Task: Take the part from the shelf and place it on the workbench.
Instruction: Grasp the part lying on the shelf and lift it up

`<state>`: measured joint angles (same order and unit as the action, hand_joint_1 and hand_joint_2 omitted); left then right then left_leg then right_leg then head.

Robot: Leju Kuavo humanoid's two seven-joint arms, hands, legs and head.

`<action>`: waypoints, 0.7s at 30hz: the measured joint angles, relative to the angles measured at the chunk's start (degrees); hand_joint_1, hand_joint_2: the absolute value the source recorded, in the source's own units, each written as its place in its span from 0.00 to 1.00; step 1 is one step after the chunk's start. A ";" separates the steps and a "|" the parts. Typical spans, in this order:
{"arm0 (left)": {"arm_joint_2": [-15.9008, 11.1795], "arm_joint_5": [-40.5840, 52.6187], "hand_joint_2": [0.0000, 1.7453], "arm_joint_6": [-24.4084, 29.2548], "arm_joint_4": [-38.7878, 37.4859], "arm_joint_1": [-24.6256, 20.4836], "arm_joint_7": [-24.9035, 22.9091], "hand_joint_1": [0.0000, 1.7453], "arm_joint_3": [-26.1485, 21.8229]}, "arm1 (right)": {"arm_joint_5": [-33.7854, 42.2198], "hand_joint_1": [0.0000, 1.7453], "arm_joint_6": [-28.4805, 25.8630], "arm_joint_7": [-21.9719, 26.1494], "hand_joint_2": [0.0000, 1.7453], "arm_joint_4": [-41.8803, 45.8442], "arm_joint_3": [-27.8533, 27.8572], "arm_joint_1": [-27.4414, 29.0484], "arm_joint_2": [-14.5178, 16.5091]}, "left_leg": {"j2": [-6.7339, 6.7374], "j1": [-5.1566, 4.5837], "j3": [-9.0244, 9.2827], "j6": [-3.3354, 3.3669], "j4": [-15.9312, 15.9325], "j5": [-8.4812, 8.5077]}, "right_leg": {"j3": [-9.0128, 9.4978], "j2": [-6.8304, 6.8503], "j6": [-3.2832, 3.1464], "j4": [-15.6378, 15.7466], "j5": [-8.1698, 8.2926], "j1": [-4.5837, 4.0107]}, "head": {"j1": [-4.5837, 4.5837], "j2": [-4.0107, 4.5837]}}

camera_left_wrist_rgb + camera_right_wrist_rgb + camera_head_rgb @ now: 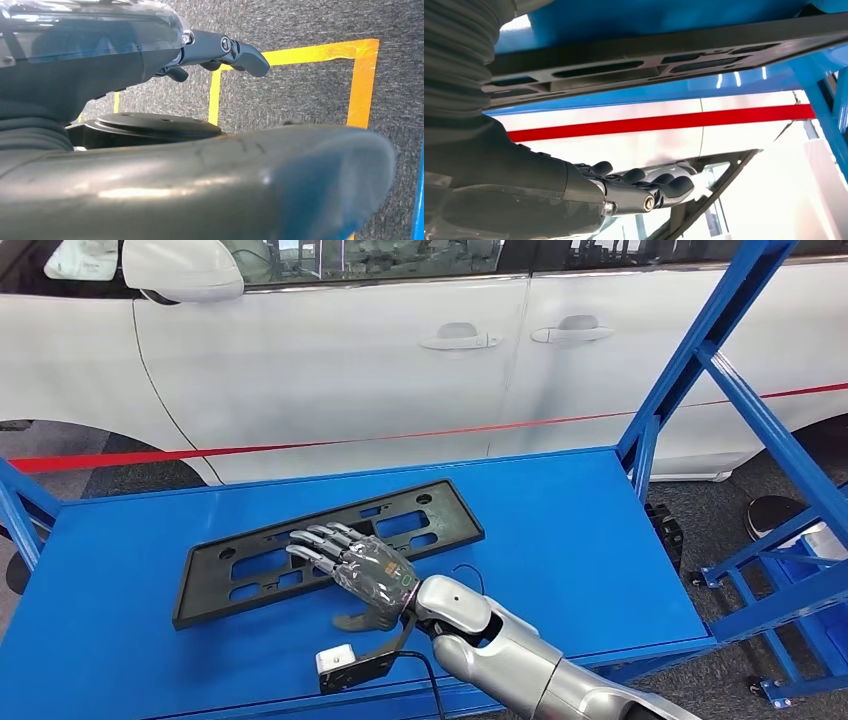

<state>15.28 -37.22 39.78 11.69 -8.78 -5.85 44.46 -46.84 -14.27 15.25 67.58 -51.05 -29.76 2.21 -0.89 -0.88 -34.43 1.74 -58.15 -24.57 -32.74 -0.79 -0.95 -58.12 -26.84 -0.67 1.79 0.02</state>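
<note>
Part (260, 570): flat black plastic frame, long and thin, pierced with slots and holes; lying flat on the blue surface, slightly askew, left of centre.
Handling, judged: light, fairly stiff along the short side, likely to flex and sag along the length; smooth, so prone to slide on the painted metal; thin ribs between slots probably easy to crack.
Where to hold, judged: a long edge near the middle for balance, or through a slot where fingers can hook.
Right hand (365, 570): over the near right portion of the part, fingers spread forward and apart, nothing grasped; contact with the plate not clear.
Blue surface (560, 540): shelf-like steel top, white car just behind.
Left hand (220, 50): hanging over grey carpet with yellow tape, fingers extended, holding nothing.
</note>
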 joint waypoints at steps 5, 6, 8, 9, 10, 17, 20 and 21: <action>0.00 -0.68 0.00 0.00 0.04 -0.07 0.21 0.00 0.83 | 0.65 0.00 -0.57 -0.77 1.00 -0.11 1.12 1.67 -0.30 | 0.00 0.00 -0.01 0.00 0.00 0.00 | 0.00 0.00 0.00 0.00 0.00 0.00 | 0.00 0.00; 0.00 -0.85 0.00 0.00 0.05 -0.09 0.21 0.00 1.07 | 1.08 0.00 -0.58 -0.77 1.00 -0.35 1.46 1.90 -0.31 | 0.00 0.00 -0.01 0.00 0.00 0.00 | 0.00 0.00 0.00 0.00 0.00 0.00 | 0.00 0.00; -0.01 -1.17 0.00 0.00 0.08 -0.12 0.21 0.00 1.63 | 2.04 0.00 -0.42 -0.77 1.00 -0.95 2.15 2.33 -0.31 | -0.01 0.00 -0.01 0.00 0.00 0.00 | 0.00 0.01 0.00 0.00 0.00 0.00 | 0.00 0.00; -0.01 -1.32 0.00 0.00 0.09 -0.14 0.21 0.00 1.90 | 2.44 0.00 -0.21 -0.78 1.00 -1.33 2.45 2.50 -0.30 | -0.01 0.00 -0.02 0.00 0.00 0.00 | 0.00 0.02 0.00 0.00 0.00 0.00 | 0.00 0.00; -0.02 -1.43 0.00 0.00 0.10 -0.15 0.21 0.00 2.14 | 2.71 0.00 0.07 -0.80 1.00 -1.78 2.67 2.63 -0.26 | -0.01 0.00 -0.02 0.00 0.00 0.00 | 0.00 0.02 0.00 0.00 0.00 0.00 | 0.00 0.00; -0.07 -1.80 0.00 -0.67 0.15 -0.29 0.21 0.00 3.96 | 3.87 0.00 0.61 -0.81 1.00 -8.63 3.48 2.44 2.98 | 0.00 0.00 -0.03 0.00 0.02 0.00 | -0.02 0.01 0.00 -0.01 0.00 -0.01 | 0.00 0.00; -0.10 -1.90 0.00 -1.00 0.15 -0.31 0.28 0.00 4.81 | 4.13 0.00 0.45 -0.81 1.00 -12.26 3.64 1.62 5.48 | 0.00 0.01 -0.03 0.00 0.02 0.00 | -0.03 0.00 0.00 -0.01 0.00 -0.01 | 0.00 0.00; -0.10 -2.01 0.00 -1.13 0.15 -0.32 0.33 0.00 5.08 | 4.39 0.00 0.48 -0.83 1.00 -13.43 3.70 1.31 6.36 | 0.00 0.01 -0.03 0.00 0.03 0.00 | -0.03 0.00 0.00 -0.01 0.00 -0.02 | 0.00 0.00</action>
<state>15.17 -39.22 38.65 11.85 -9.11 -5.51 49.54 -42.46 -13.79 14.41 54.14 -47.35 -28.44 8.58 -0.89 -0.87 -34.45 1.73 -58.12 -24.57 -32.77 -0.80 -0.96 -58.13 -26.84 -0.69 1.79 0.02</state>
